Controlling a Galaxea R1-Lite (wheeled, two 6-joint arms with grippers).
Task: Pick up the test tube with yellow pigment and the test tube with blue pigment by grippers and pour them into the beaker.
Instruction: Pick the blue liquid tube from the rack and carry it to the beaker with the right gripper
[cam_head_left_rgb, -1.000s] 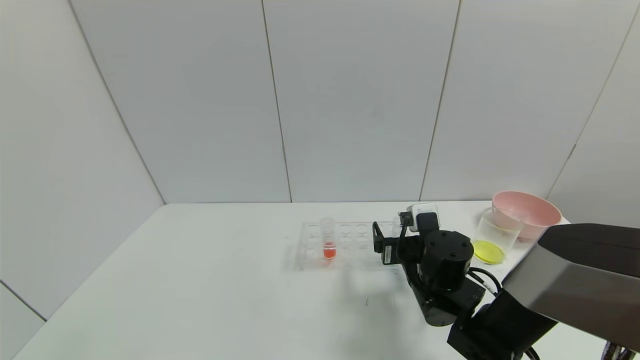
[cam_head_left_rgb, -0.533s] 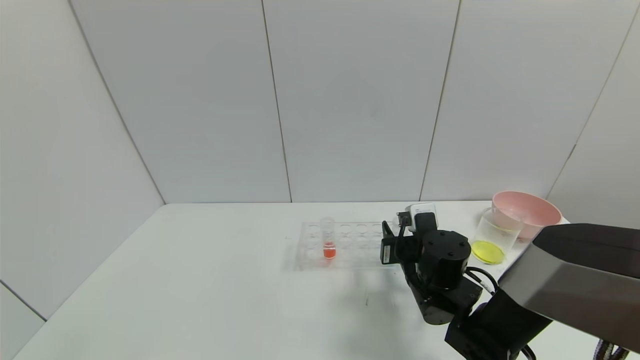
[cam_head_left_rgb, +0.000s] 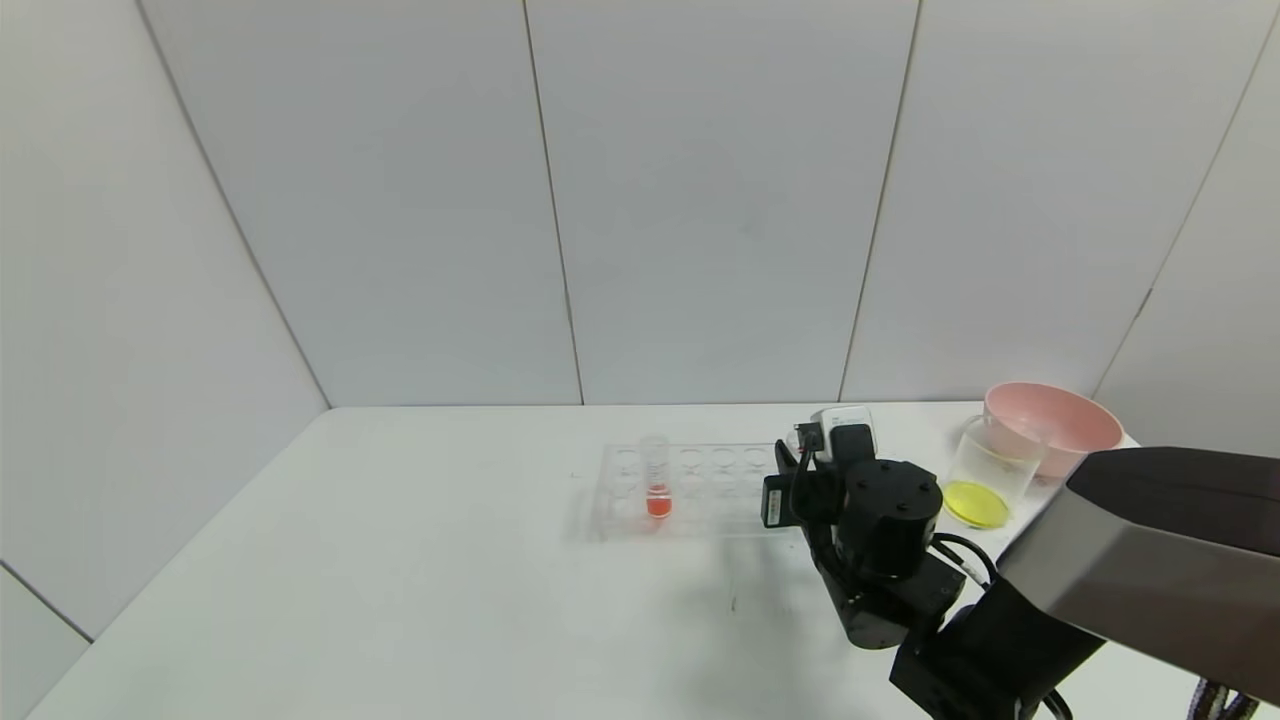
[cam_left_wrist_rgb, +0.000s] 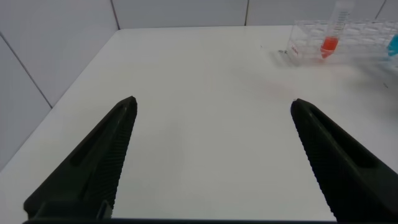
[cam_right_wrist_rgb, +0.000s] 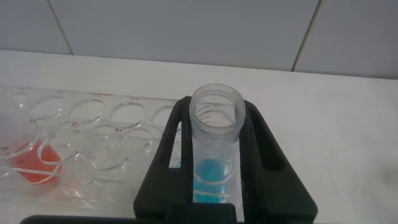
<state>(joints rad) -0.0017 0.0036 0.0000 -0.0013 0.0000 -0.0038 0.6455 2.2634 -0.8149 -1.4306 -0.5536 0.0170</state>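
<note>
White table (cam_head_left_rgb: 420, 560) bears one rack (cam_head_left_rgb: 700, 490), two tubes; right gripper (cam_right_wrist_rgb: 214, 158) clamps blue test tube (cam_right_wrist_rgb: 214, 149).

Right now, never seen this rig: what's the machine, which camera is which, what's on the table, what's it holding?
It is a two-armed robot with a gripper on each arm. The wide picture comes from a camera on its head, looking down at a white table. The other two come from cameras on the wrists.

On the table stands a clear tube rack holding a test tube with orange-red liquid. To the right are a beaker with yellow liquid at its bottom and a pink bowl.

The right gripper is at the rack's right end, shut on the test tube with blue pigment, which stands upright in the rack. The left gripper hangs open over bare table, holding nothing. No yellow tube shows.
</note>
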